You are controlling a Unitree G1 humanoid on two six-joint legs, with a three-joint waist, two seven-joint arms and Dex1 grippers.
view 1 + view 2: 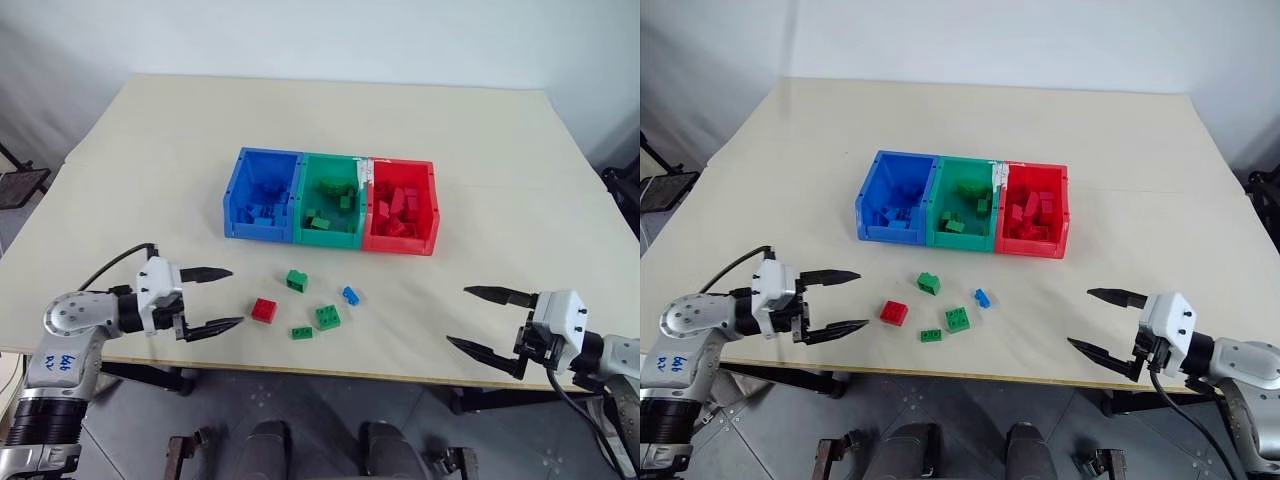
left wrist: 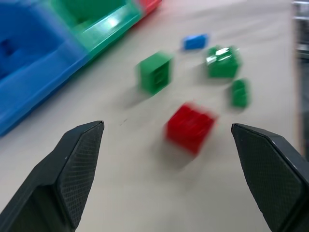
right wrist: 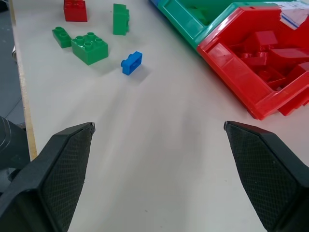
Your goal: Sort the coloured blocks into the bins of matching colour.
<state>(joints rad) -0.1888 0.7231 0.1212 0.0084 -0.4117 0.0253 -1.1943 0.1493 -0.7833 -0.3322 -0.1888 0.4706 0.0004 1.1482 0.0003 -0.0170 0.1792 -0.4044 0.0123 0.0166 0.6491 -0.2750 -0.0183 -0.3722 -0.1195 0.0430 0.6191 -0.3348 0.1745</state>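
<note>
The left gripper [image 1: 212,299] hung over the near left part of the table [image 1: 480,160], its fingers spread wide and holding nothing, aimed toward the red block [image 1: 264,310] just beyond its tips. The right gripper [image 1: 484,320] stood at the near right edge, likewise spread and empty, well apart from the blocks. Between them lay five loose blocks: the red one, three green blocks [image 1: 327,316] and a small blue block [image 1: 350,295]. Behind those sat the joined bins, blue [image 1: 262,194], green [image 1: 330,199] and red [image 1: 401,206], each already holding blocks of its colour.
</note>
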